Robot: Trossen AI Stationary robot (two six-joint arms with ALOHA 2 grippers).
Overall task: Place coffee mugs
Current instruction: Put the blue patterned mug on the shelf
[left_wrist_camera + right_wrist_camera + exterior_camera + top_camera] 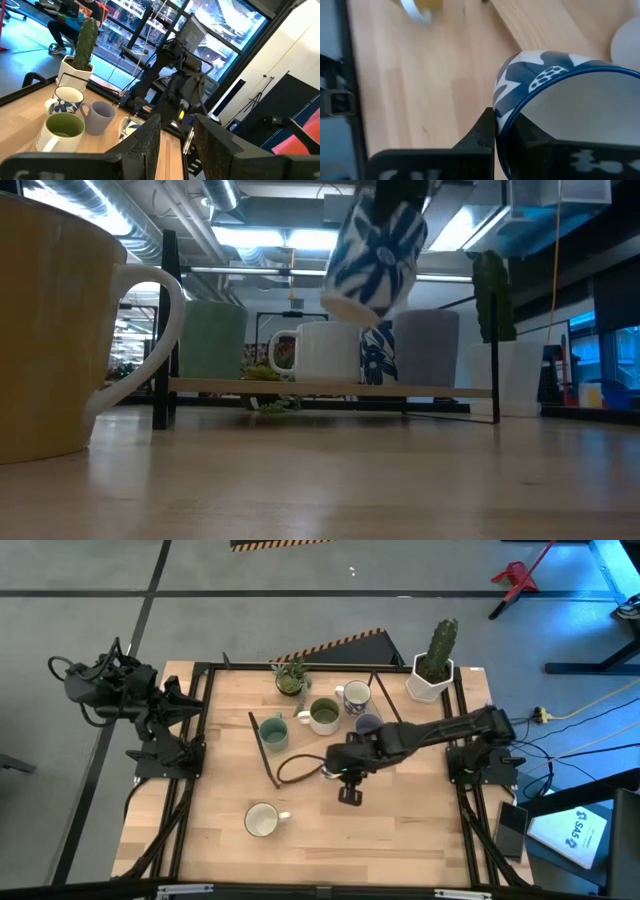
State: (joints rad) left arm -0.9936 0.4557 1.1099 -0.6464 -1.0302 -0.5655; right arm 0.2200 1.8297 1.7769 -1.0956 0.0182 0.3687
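Observation:
My right gripper (pixel 338 772) is over the middle of the table, shut on a white mug with a dark blue pattern (pixel 375 255). That mug also fills the right wrist view (pixel 555 90). A teal mug (pixel 272 732), an olive-green mug (pixel 323 715), a second patterned mug (pixel 355 697) and a lavender mug (pixel 368 724) stand upright at the far middle. A yellow mug with a white handle (pixel 262 820) stands on the table near the front. My left gripper (pixel 193 702) is open and empty at the table's left edge. My right gripper pinches the patterned mug's rim wall (pixel 506 116), with one finger (pixel 482 132) outside and the other inside the mug. The mug is lifted clear of the table and hangs tilted below the gripper (pixel 375 255).
A low wooden shelf (pixel 330 388) on a black frame crosses the far part of the table. A white hexagonal pot with a cactus (pixel 432 670) stands at the far right, and a small green plant (pixel 291 678) at the far middle. A black cable loop (pixel 290 768) lies beside my right gripper.

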